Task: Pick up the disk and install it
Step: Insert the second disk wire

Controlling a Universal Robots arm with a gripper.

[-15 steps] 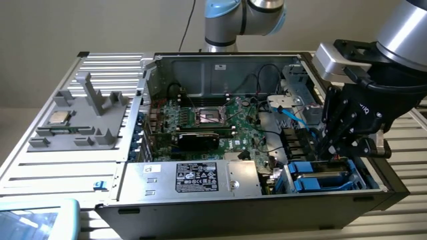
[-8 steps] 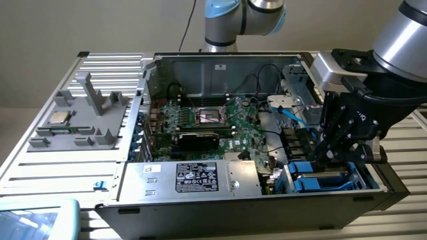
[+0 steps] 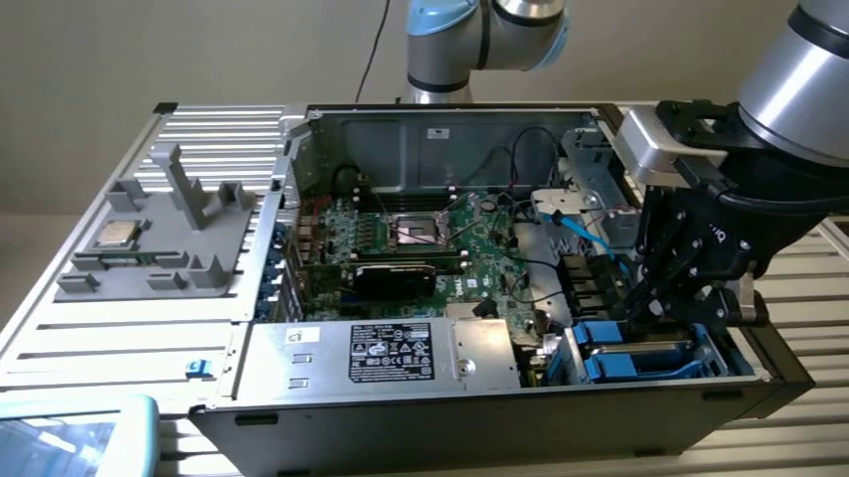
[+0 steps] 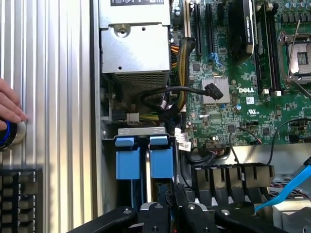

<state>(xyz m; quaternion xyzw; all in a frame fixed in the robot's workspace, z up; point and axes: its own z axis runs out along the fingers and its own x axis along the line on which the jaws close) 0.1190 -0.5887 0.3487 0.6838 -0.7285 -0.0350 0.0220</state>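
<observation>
The ribbed metal tabletop [image 3: 80,328] carries an open computer case [image 3: 398,407]. My hand [image 3: 670,308] hangs at the exterior view's right, in the near drive bay, fingers nearly closed; I cannot tell what they grip. The disk [image 4: 161,160] sits slotted there, crowded by cables [image 4: 175,92], the power supply box [image 3: 385,353] alongside.

Open PC case [image 3: 253,397] with a green Dell motherboard [image 3: 424,248], silver power supply [image 3: 385,353] near side (labelled), grey fixture tray [image 3: 159,238] at exterior view's left.
</observation>
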